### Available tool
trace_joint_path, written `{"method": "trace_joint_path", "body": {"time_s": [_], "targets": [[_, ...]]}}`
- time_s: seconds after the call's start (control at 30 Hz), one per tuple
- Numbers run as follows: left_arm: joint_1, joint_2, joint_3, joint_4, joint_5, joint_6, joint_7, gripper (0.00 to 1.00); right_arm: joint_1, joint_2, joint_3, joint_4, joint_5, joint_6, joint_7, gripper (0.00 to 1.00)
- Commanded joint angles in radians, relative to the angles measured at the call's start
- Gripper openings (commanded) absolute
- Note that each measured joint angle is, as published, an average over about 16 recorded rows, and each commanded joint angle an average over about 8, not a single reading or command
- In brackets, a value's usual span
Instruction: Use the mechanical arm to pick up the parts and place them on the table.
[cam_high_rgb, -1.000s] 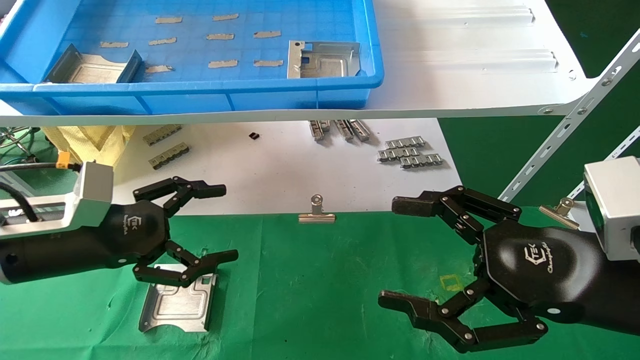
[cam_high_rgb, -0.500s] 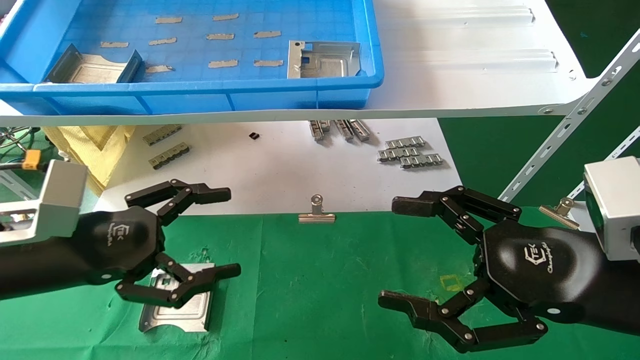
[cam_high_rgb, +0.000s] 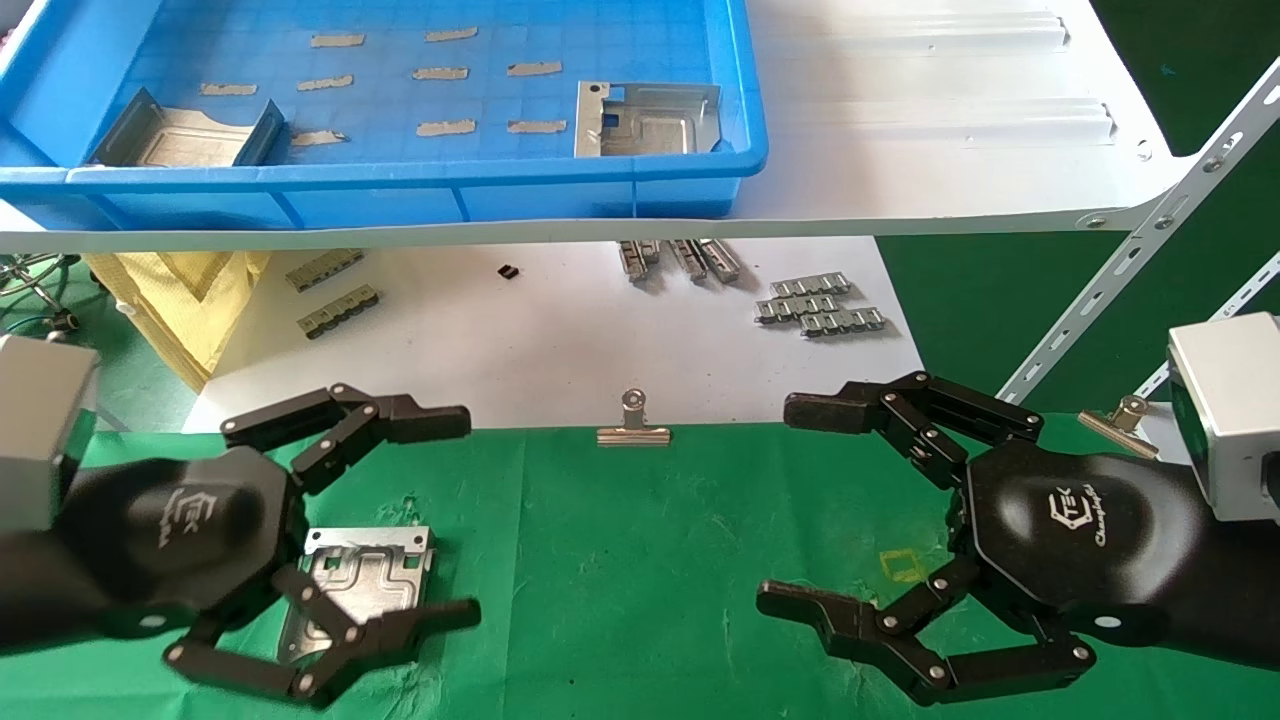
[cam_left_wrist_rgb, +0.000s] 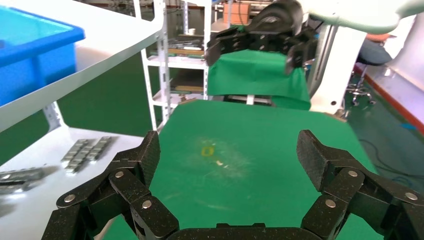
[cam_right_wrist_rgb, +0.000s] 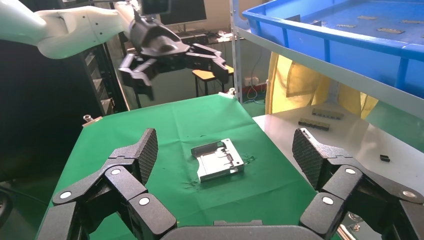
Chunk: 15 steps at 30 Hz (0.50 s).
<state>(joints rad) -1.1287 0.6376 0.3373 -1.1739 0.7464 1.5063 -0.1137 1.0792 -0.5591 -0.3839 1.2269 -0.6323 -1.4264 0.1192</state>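
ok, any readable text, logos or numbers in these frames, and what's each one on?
"TEK" with a C-shaped logo mark: back of the right hand, white print at.
Script line under it: starts like "Cham...", the rest too small to read.
Same logo on the back of the left hand: angled, only roughly legible as "TEK".
The part on the table, the blue tray and the binder clip: no text visible.
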Motion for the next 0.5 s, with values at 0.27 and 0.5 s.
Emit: {"method": "trace_joint_path", "body": {"time_s": [0.27,0.5], "targets": [[0.064,-0.031,-0.068,-0.13,-0.019,-0.012,-0.082,1.0,0.0,0.0,0.0,0.0,0.0,0.0,0.0,1.0],[0.068,-0.033,-0.072,-0.137,-0.022,-0.014,-0.084,1.0,0.0,0.0,0.0,0.0,0.0,0.0,0.0,1.0]]}}
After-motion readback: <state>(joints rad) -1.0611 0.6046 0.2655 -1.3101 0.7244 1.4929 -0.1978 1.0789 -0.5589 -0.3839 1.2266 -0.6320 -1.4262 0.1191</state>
